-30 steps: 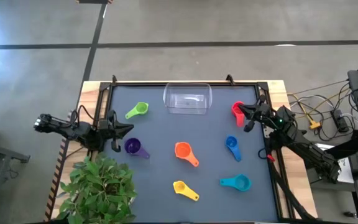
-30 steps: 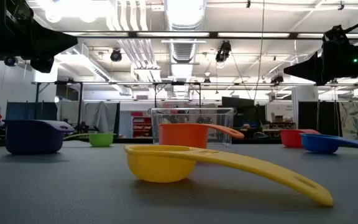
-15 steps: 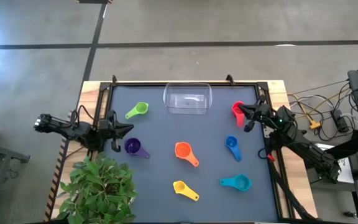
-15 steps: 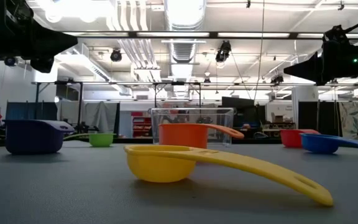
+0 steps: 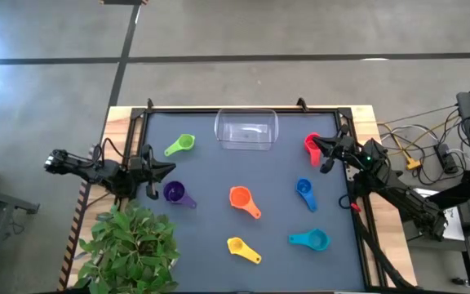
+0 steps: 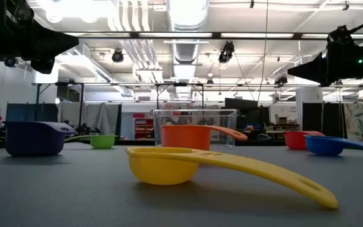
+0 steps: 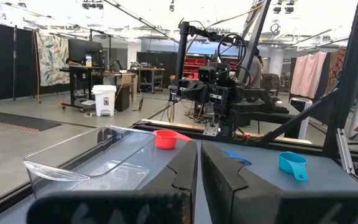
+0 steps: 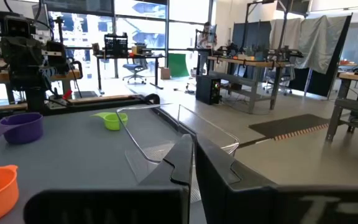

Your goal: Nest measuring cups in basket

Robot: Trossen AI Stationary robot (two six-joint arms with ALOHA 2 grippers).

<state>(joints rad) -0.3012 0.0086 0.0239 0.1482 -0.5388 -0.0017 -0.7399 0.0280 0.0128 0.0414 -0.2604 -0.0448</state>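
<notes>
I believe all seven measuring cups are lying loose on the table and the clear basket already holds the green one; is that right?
Not quite: the high view shows the basket empty. The green cup lies on the table to the basket's left, loose like the others.

1. Left arm: dark, jointed; lies roughly level along the left-middle of the high frame, reaching in from the left edge of the tabletop.
2. Left pincer [image 5: 163, 169]: at the arm's inner end, pointing toward frame centre; its wrist view shows the two dark fingers [image 7: 179, 180] pressed nearly together, only a thin slit between them, nothing held.
3. Right arm: dark; runs diagonally from the lower right of the high frame up toward the upper right of the tabletop.
4. Right pincer [image 5: 317, 147]: points left; fingers [image 8: 180, 163] closed together, empty.
</notes>
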